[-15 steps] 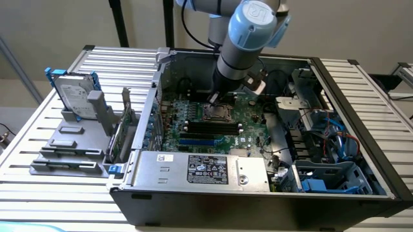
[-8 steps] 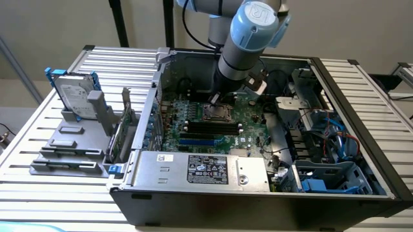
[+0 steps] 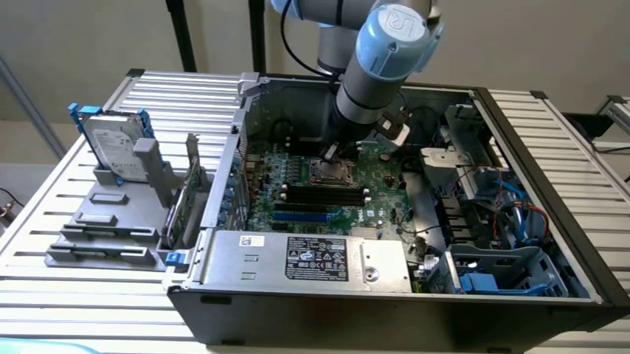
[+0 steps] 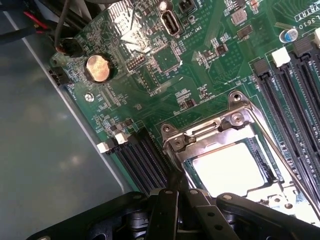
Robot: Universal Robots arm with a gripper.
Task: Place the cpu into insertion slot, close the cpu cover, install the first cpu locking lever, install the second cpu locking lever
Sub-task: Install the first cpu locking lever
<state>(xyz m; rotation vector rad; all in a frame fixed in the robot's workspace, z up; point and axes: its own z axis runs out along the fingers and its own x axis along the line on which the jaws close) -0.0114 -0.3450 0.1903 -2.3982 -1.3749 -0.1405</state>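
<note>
The cpu [image 4: 227, 170] lies flat in the insertion slot [image 3: 332, 173], its pale face showing through the cut-out of the cpu cover [image 4: 220, 127], which lies down over it. A thin locking lever [image 4: 286, 160] runs along one side of the socket. On the opposite side a darker lever [image 4: 171, 162] leads straight to my gripper [image 4: 175, 192]. The black fingers are shut together, with their tips at that lever's end. I cannot tell whether they clamp it or only press on it. In the exterior view the gripper [image 3: 330, 156] hangs just above the socket's far edge.
The motherboard [image 4: 165, 60] lies inside an open computer case [image 3: 512, 133]. Long black memory slots [image 4: 300, 85] run beside the socket, with more slots [image 4: 142, 160] close to the fingers. A coin battery [image 4: 97, 68], cables [image 3: 512, 199], the power supply [image 3: 315, 258] and a drive rack [image 3: 113, 147] surround the work area.
</note>
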